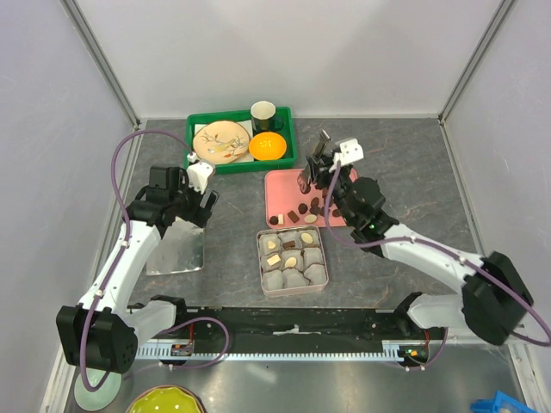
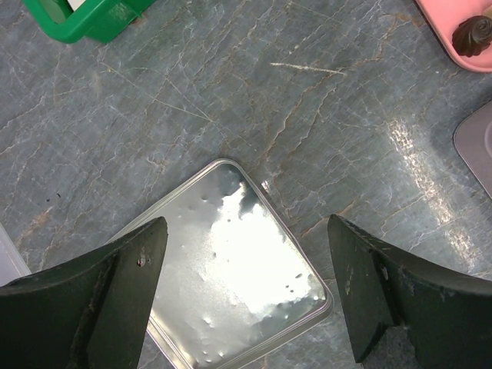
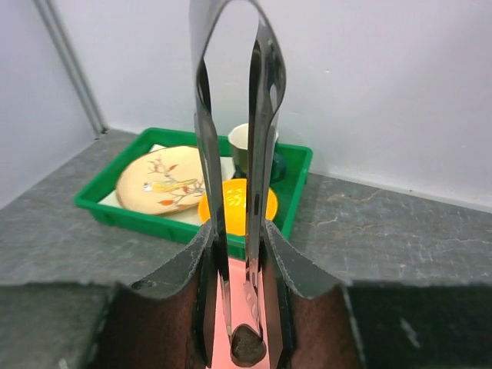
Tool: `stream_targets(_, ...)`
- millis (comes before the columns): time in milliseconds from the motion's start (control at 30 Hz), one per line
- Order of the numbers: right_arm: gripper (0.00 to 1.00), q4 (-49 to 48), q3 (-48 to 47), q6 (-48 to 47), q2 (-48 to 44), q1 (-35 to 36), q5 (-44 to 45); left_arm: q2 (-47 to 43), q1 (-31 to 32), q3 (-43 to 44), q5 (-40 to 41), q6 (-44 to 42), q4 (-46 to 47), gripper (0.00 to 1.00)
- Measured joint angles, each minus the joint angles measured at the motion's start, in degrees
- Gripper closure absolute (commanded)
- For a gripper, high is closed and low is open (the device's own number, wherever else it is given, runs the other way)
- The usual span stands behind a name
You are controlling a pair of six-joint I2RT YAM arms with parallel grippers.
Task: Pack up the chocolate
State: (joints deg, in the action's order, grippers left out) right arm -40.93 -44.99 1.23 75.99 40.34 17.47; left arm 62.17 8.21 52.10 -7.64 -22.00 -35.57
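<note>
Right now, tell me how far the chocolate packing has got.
Done: chocolates sit in the upper paper cups of the tin. In hand: the right gripper squeezes tongs around one dark piece over the pink tray. Left: the near row of cups looks empty, a few pieces lie on the tray, and the lid lies beside the tin under the open left gripper.
</note>
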Motion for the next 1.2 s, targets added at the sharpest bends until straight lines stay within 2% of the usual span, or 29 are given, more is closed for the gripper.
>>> stream_targets(200,0.81,7.2,7.6,0.7,-12.9,4.7,-0.9,0.0,0.0,0.0,0.0,0.0,0.0,0.08)
stream_targets(500,0.81,19.8,10.0,1.6,-23.1,13.4,-0.4,0.0,0.0,0.0,0.0,0.0,0.0,0.08)
stream_targets(833,0.81,28.2,13.0,3.3,-25.8,15.3,0.6,0.0,0.0,0.0,0.0,0.0,0.0,0.08)
stream_targets(1000,0.8,29.5,13.2,3.9,-25.8,16.1,0.6,0.0,0.0,0.0,0.0,0.0,0.0,0.08)
stream_targets(1200,0.72,29.5,13.6,4.4,-25.7,16.5,0.6,0.0,0.0,0.0,0.0,0.0,0.0,0.08)
